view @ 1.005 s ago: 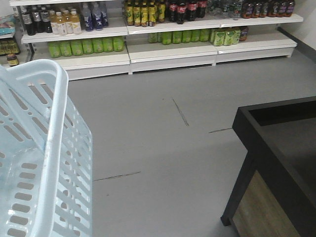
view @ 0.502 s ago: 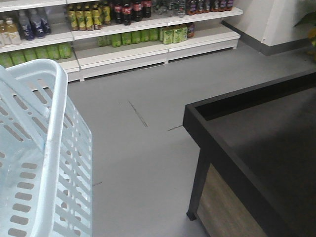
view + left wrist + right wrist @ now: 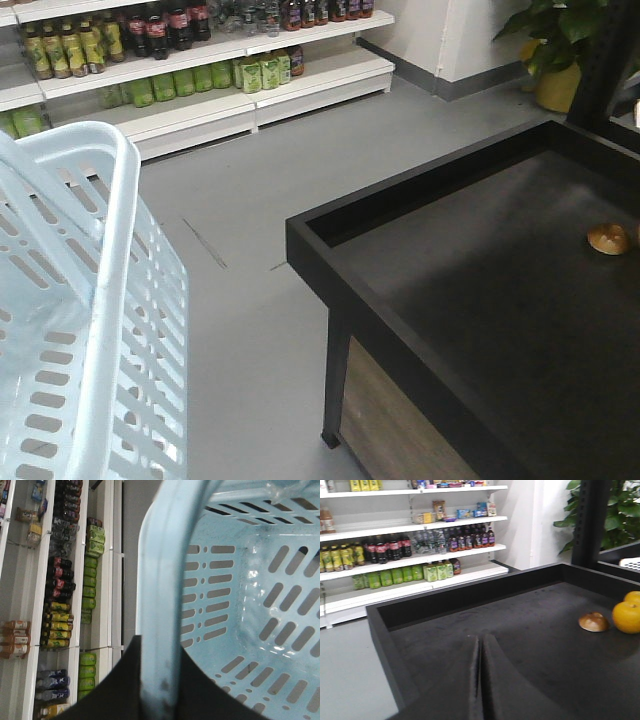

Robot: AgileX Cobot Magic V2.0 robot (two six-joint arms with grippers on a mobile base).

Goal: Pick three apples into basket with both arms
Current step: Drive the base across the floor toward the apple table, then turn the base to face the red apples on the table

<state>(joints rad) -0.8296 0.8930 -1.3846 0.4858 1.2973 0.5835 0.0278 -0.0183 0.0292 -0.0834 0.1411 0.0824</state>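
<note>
The pale blue-white slotted basket (image 3: 120,250) fills the left of the front view and shows nothing inside. In the left wrist view my left gripper (image 3: 159,647) is shut on the basket's rounded rim (image 3: 165,580), one black finger on each side. My right gripper (image 3: 481,639) is shut and empty, held over the near part of a black display table (image 3: 520,605). No dark-red apples are in view. Neither gripper shows in the front view.
The black table (image 3: 470,300) with a raised rim stands at the right. It holds a brown rounded object (image 3: 609,238), which also shows in the right wrist view (image 3: 593,622) beside two yellow fruits. Drink shelves (image 3: 200,70) line the back wall. A potted plant (image 3: 558,50) stands far right.
The front view has swung to the right: the shelves slid left and the black table came far into view. The basket keeps its place in the frame.
</note>
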